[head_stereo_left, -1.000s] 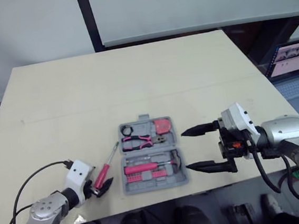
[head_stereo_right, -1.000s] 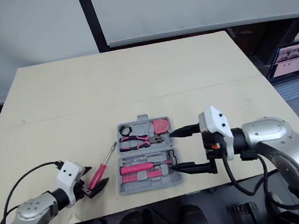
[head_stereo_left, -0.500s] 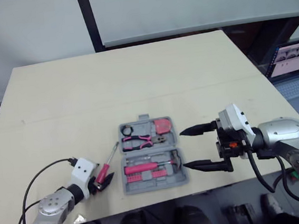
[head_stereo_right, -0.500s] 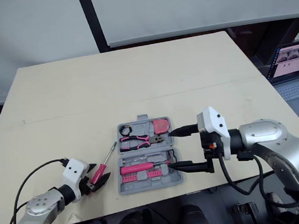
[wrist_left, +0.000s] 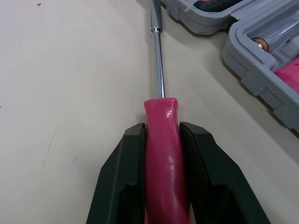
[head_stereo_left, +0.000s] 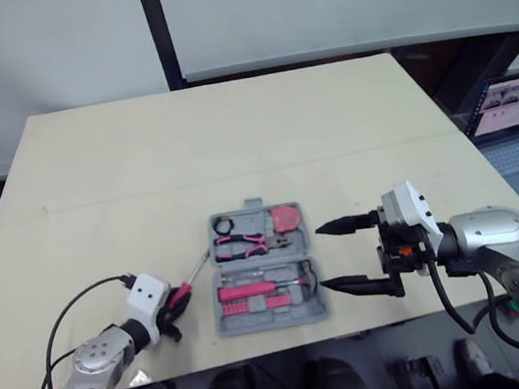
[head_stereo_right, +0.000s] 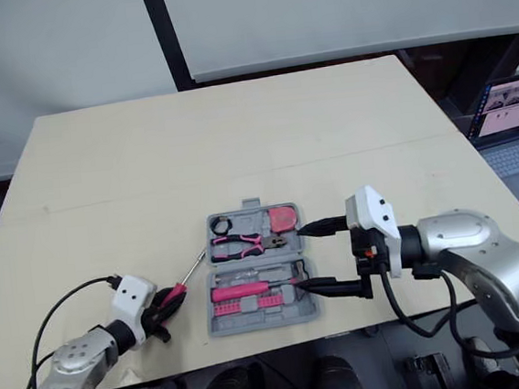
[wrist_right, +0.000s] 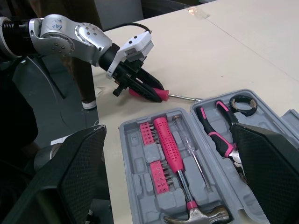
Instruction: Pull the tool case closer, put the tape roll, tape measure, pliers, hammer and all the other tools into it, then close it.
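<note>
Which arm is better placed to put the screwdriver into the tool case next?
Left: the left gripper is shut on the screwdriver, beside the open tool case. The right gripper is open and empty at the case's other side.

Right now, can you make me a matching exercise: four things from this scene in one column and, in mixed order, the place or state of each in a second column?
Column 1
1. screwdriver
2. hammer
3. pliers
4. right gripper

Column 2
A. open, beside the tool case
B. lying in the half of the case farther from the robot
C. clamped by its pink handle in the left gripper
D. lying in the half of the case nearer the robot

Pairs: 1-C, 2-D, 3-B, 4-A
</note>
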